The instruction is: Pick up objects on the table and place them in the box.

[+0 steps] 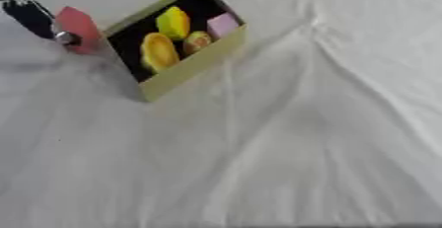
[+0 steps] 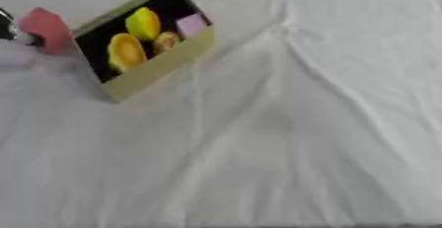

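**Red piece held beside the loaded box**

Just left of the box (image 1: 186, 71), the left hand (image 1: 34, 17) pinches a red object (image 1: 78, 27). Inside lie yellow fruit (image 1: 172, 22), an orange piece (image 1: 160, 52) and a pink block (image 1: 223, 24) on the dark floor (image 1: 302, 148).

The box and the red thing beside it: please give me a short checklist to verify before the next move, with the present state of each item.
1. Box open at top: ok.
2. Free room in box: ok, dark floor shows near the yellow fruit, orange fruit, small round fruit and pink block.
3. Red thing outside box, at its left wall: ok.
4. Left hand holding red thing: ok.
5. Right hand in view: not ok.
6. Other things left on the cloth: none seen, ok.
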You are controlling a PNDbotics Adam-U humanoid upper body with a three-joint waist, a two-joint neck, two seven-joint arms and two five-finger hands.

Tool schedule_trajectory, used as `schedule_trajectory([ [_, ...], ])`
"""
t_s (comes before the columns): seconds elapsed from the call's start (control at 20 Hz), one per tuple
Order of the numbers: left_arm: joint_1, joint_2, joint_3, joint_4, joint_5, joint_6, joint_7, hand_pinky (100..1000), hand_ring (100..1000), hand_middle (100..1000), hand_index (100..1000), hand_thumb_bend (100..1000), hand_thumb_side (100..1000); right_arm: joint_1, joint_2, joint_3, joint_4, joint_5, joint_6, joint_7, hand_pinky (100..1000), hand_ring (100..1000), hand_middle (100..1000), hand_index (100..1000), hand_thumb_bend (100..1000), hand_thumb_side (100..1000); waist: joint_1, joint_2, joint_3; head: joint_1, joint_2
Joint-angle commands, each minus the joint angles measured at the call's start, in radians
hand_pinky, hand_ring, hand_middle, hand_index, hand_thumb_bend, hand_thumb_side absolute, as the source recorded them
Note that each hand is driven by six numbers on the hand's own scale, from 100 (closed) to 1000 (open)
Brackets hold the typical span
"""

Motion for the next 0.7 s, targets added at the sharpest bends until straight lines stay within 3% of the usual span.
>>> schedule_trajectory([
  [0.05, -0.013, 0.047, 0.025, 0.009, 0.004, -0.012, -0.002, 850, 848, 808, 896, 673, 100, -0.010, -0.039, -0.012, -0.015, 0.006, 0.003, 0.000, 870, 801, 701, 821, 100, 538, -0.003, -0.017, -0.001, 0.005, -0.007],
  [0.35, -0.029, 0.025, 0.038, 0.085, -0.011, 0.019, 0.033, 838, 838, 796, 908, 657, 217, -0.010, -0.037, -0.010, -0.015, 0.006, 0.007, 0.003, 870, 799, 698, 819, 100, 541, -0.005, -0.013, -0.008, 0.014, -0.016],
  [0.55, -0.042, 0.010, 0.041, 0.139, -0.023, 0.019, 0.047, 842, 844, 813, 907, 676, 120, -0.012, -0.034, -0.009, -0.015, 0.004, 0.007, 0.005, 871, 798, 697, 819, 100, 547, -0.005, -0.010, -0.013, 0.018, -0.023],
  [0.7, -0.051, -0.001, 0.044, 0.177, -0.051, 0.010, 0.056, 847, 848, 823, 906, 692, 100, -0.014, -0.032, -0.009, -0.015, 0.001, 0.006, 0.007, 871, 797, 695, 818, 100, 549, -0.004, -0.007, -0.017, 0.021, -0.029],
])
